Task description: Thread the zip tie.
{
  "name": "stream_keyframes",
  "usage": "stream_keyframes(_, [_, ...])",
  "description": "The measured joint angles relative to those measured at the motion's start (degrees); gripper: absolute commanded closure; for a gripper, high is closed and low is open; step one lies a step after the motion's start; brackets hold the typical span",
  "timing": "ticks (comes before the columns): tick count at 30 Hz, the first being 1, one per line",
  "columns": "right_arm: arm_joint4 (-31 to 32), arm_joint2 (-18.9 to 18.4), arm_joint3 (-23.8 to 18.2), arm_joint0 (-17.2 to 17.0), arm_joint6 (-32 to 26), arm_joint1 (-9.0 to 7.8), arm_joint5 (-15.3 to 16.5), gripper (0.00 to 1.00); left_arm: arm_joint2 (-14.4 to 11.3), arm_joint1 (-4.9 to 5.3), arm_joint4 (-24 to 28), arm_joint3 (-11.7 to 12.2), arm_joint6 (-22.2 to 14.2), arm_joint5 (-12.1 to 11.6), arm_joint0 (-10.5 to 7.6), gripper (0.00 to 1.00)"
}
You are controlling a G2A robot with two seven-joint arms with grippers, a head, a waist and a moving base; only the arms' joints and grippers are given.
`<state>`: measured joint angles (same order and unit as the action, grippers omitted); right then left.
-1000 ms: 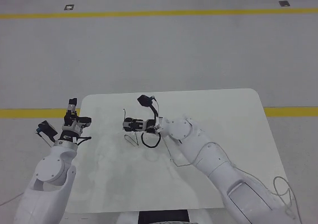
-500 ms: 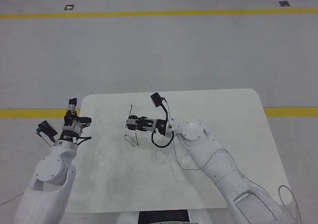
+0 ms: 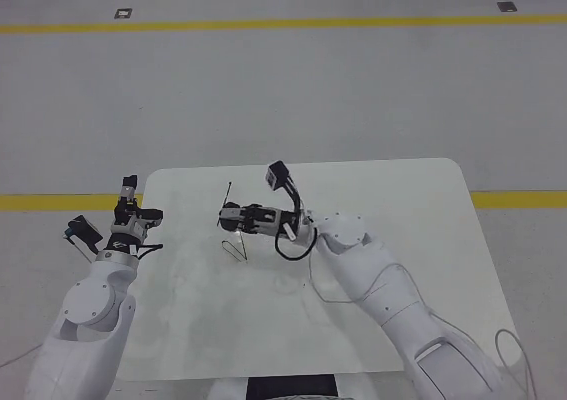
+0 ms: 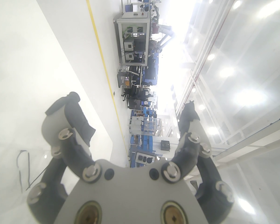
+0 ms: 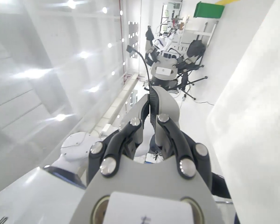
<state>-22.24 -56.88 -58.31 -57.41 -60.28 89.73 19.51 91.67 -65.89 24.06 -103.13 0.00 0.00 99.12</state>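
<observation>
The right pincer [image 3: 229, 214] hangs over the table [image 3: 393, 200], left of its middle, pressed together on a black zip tie [image 3: 228, 194]. In the right wrist view the strap [image 5: 142, 62] runs out from between the closed fingers [image 5: 162, 101] and bends to a small square head at its free end. From above, the tie's long axis points from the pincer toward the table's far edge, so the free end stands clear of the surface.

The left pincer [image 3: 139, 202] sits at the table's left edge with its fingers [image 4: 67, 113] spread wide and nothing between them, well apart from the tie. The tie lies to its right, toward the table's middle. That gap is what the next move seems to turn on: the left arm would likely have to come across to take the free end.

A thin dark strand [image 3: 240, 247] lies on the table near the right pincer; I cannot tell whether it is part of the tie.
</observation>
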Motion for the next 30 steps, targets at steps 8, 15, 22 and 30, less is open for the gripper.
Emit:
stream_keyframes(8, [-6.98, -5.52, 1.37, -1.13, -15.84, 0.65, -0.03, 1.0, 0.0, 0.0, 0.0, 0.0, 0.0, 0.0, 0.0, 0.0])
stream_keyframes(15, [-8.62, -5.55, 2.16, -0.96, -19.32, 1.81, -0.03, 1.0, 0.0, 0.0, 0.0, 0.0, 0.0, 0.0, 0.0, 0.0])
stream_keyframes(22, [-8.59, -5.57, 2.15, -0.97, -19.36, 1.8, -0.03, 1.0, 0.0, 0.0, 0.0, 0.0, 0.0, 0.0, 0.0, 0.0])
stream_keyframes(30, [-9.86, -5.75, -0.09, -2.67, -12.87, 1.64, -0.02, 1.0, -0.66, -0.09, -3.31, 0.45, -1.3, -5.31, -0.22, 0.0])
